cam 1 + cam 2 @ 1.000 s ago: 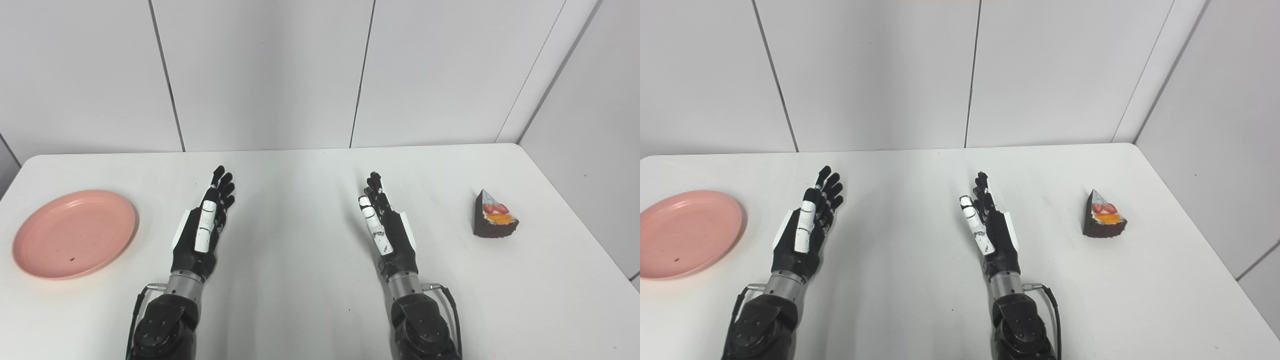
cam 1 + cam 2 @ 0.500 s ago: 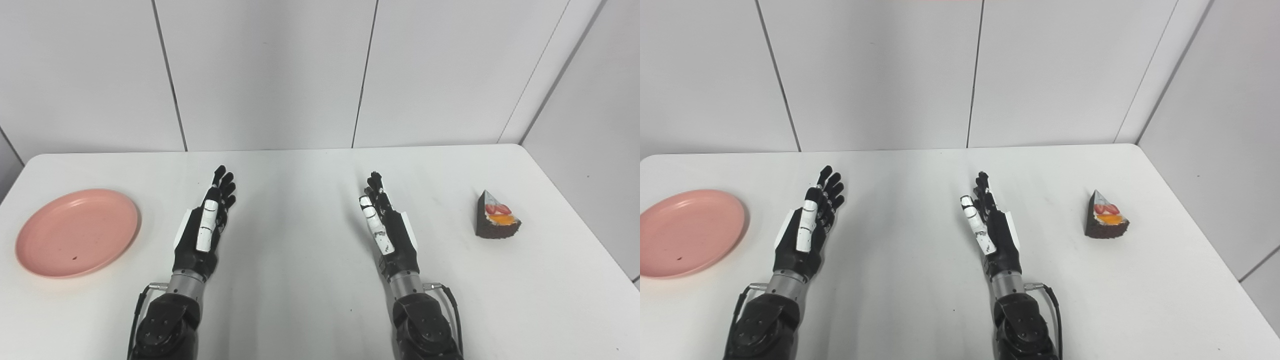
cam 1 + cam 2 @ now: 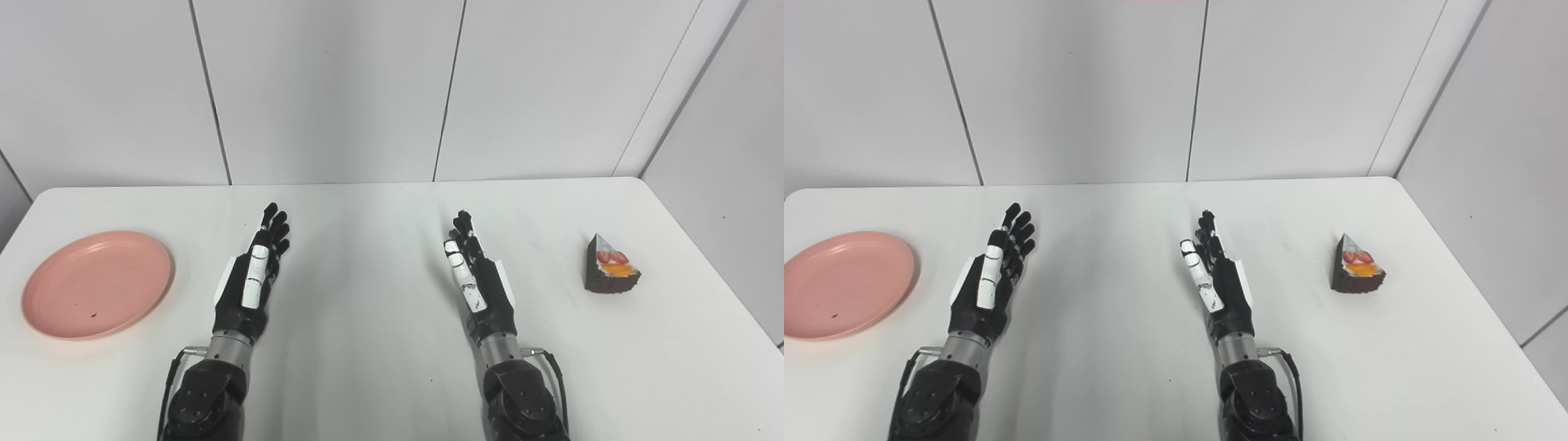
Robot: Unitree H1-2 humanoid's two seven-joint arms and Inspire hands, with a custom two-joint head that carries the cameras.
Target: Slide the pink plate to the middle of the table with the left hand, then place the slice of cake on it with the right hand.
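The fingers point(image 3: 274, 228) of the left hand point(image 3: 248, 283) are stretched out straight and lie side by side with only slim gaps between them, holding nothing; the right hand point(image 3: 478, 283) is posed the same way, its fingers point(image 3: 463, 228) extended and empty, edge-on with the thumb side up. Both hands hover near the middle of the white table point(image 3: 367, 343), well apart from each other. The pink plate point(image 3: 98, 283) lies flat at the table's left side, apart from the left hand, with a small dark speck on its surface. The slice of cake point(image 3: 611, 272), dark with red and orange fruit on top, stands at the far right, well apart from the right hand. The left eye view shows the plate whole and the table's left edge; in the right eye view the plate point(image 3: 845, 283) is cut by the picture's left edge, while more of the right-hand wall point(image 3: 1507, 153) appears.
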